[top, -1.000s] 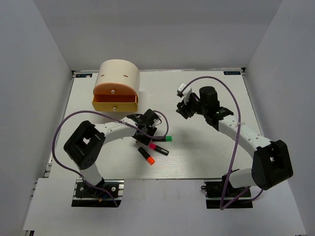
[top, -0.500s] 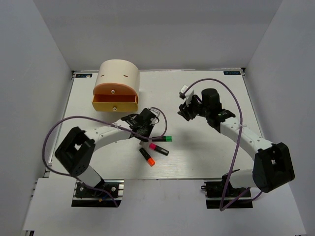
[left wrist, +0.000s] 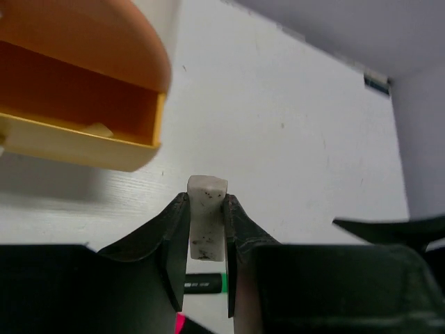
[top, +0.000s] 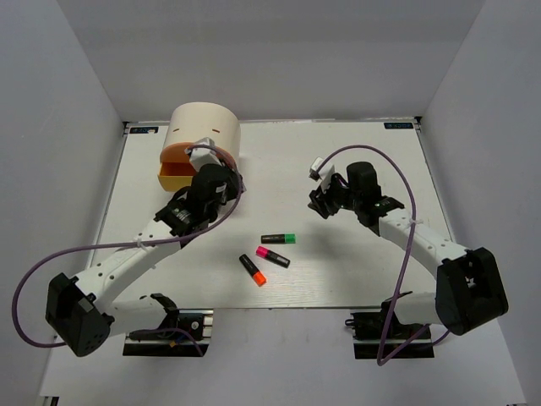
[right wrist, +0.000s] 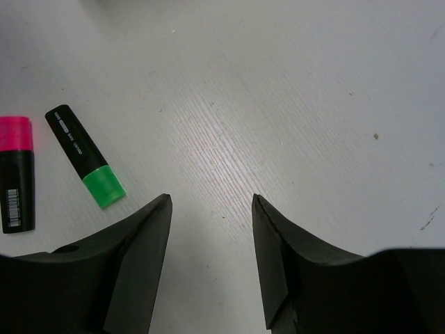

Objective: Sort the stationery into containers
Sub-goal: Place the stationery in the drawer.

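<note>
Near the table's (top: pixel 363 262) middle lie the orange-capped highlighter (top: pixel 253 270), pink-capped highlighter (top: pixel 273 256) and green-capped highlighter (top: pixel 278 238), each apart; beyond them my left pincer (left wrist: pixel 205 202) is clamped on a grey eraser block (left wrist: pixel 206 221) just right of the open yellow drawer (left wrist: pixel 76 142); my right pincer (right wrist: pixel 211 209) hangs wide, holding nothing, at right. At far left stands the cream drum (top: pixel 203 127), a small pale piece (left wrist: pixel 97 129) lying in its drawer.

The top camera sits high behind the arm bases (top: pixel 165 326), looking steeply down on the whole table (top: pixel 363 161). The left wrist camera looks low and close past the left gripper (left wrist: pixel 206 203) toward the drawer (left wrist: pixel 83 139). The right wrist camera faces almost straight down past the right gripper (right wrist: pixel 211 200). All three show the green-capped highlighter (right wrist: pixel 85 156).
</note>
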